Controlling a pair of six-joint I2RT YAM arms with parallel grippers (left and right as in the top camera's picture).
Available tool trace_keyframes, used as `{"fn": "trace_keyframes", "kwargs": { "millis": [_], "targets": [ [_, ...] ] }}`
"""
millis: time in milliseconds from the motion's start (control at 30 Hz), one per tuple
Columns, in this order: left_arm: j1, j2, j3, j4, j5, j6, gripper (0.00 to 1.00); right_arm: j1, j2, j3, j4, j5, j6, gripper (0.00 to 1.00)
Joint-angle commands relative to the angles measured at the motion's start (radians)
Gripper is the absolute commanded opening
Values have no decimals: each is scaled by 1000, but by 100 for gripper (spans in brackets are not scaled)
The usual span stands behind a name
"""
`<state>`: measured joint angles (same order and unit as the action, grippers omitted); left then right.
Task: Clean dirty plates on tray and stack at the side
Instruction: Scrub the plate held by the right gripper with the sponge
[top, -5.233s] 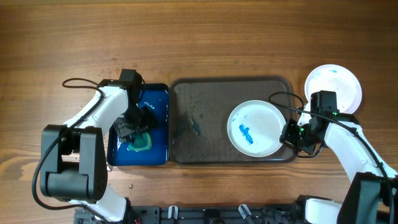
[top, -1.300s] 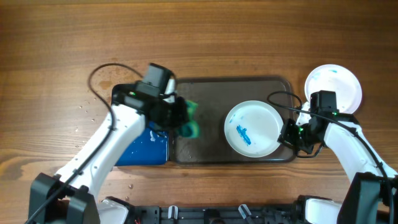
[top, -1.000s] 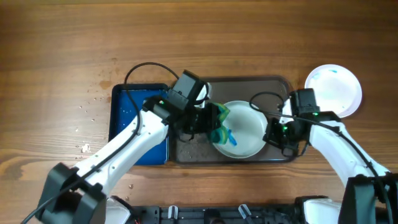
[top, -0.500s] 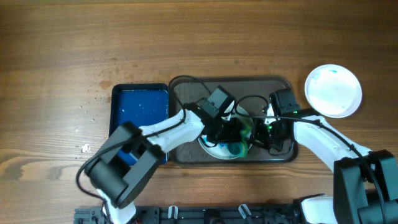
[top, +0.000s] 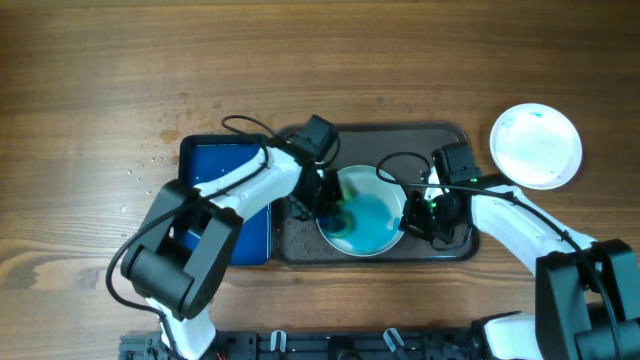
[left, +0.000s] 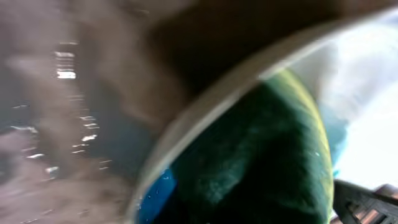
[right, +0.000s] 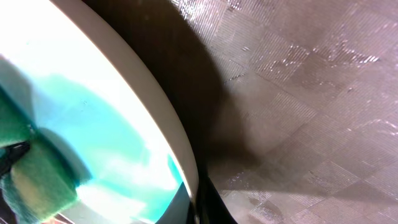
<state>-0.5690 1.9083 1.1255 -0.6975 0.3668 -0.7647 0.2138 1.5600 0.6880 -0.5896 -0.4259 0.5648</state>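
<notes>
On the tray (top: 452, 140), a blue-smeared dirty plate (top: 375, 212) is pinched at its right rim by the right gripper (top: 418, 214), while a green sponge (top: 341, 218), clamped in the left gripper (top: 331, 206), is pressed against its left side.

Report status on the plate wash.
Left end effector shut on sponge, on the plate, left side. Right end effector shut on plate rim. Plate on tray, face smeared teal. Nothing blocking.
</notes>
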Motion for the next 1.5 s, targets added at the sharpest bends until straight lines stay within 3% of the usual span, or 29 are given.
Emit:
{"fn": "trace_keyframes", "kwargs": {
  "millis": [0, 167, 300, 500, 733, 833, 933, 1100, 1233, 1333, 1467],
  "targets": [
    [15, 86, -65, -48, -320, 1, 4, 6, 20, 6, -6, -1, 10, 4],
    [-48, 86, -65, 69, 18, 74, 4, 6, 20, 6, -6, -2, 10, 4],
    [-148, 86, -65, 319, 315, 56, 4, 6, 20, 6, -18, -1, 8, 4],
    [-192, 86, -65, 481, 269, -117, 4, 6, 20, 6, -49, -1, -14, 4],
    [9, 86, -65, 366, -29, -101, 4, 6, 20, 6, -53, -2, -14, 4],
    [103, 86, -65, 328, -77, -26, 4, 6, 20, 6, -56, -2, -16, 5],
    [129, 86, -65, 246, -84, 3, 4, 6, 20, 6, -54, -1, -16, 4],
    [73, 86, -65, -17, -91, 60, 4, 6, 20, 6, -56, -1, -20, 4],
    [42, 86, -65, -222, -205, 71, 4, 6, 20, 6, -62, -2, -35, 4],
    [26, 86, -65, -227, -161, 155, 4, 6, 20, 6, -63, -2, -39, 4],
    [-30, 86, -65, -77, 93, 261, 4, 6, 20, 6, -68, -2, -39, 4]
  ]
}}
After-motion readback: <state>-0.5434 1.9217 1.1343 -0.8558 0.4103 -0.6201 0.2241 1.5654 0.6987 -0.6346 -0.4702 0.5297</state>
